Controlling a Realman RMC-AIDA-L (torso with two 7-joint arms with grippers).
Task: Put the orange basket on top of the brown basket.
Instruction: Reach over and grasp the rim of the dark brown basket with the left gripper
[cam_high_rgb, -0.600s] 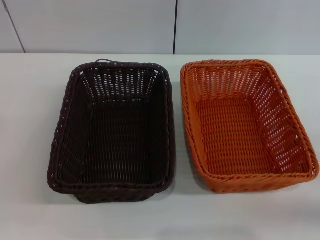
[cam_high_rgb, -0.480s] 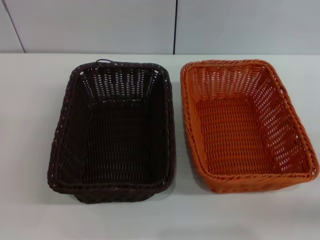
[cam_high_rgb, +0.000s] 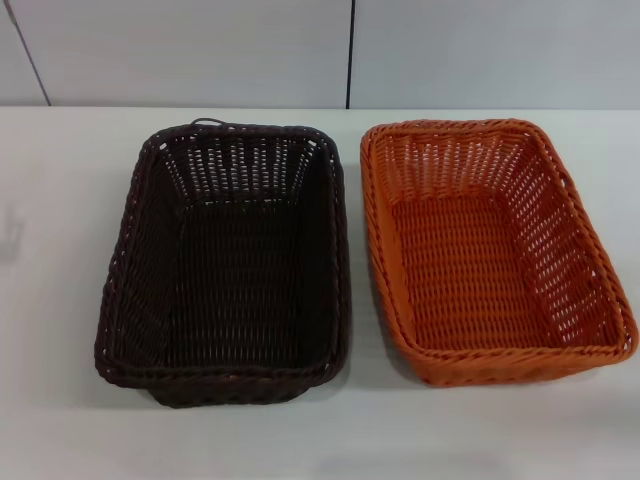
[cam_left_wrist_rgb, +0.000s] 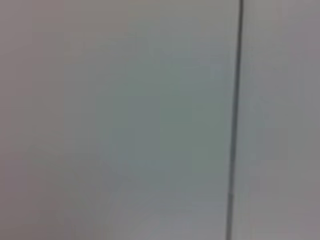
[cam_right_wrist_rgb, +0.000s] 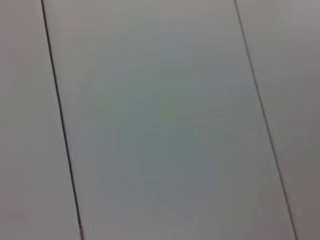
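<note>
The orange basket (cam_high_rgb: 490, 250) stands upright and empty on the white table, on the right in the head view. The brown basket (cam_high_rgb: 228, 262) stands upright and empty beside it on the left, a narrow gap between them. Neither gripper shows in any view. Both wrist views show only grey wall panels with dark seams.
The white table (cam_high_rgb: 60, 300) runs to a grey panelled wall (cam_high_rgb: 200, 50) behind the baskets. A thin dark loop (cam_high_rgb: 208, 122) sticks up at the brown basket's far rim.
A faint shadow has appeared on the table at the far left edge. The baskets have not moved.
</note>
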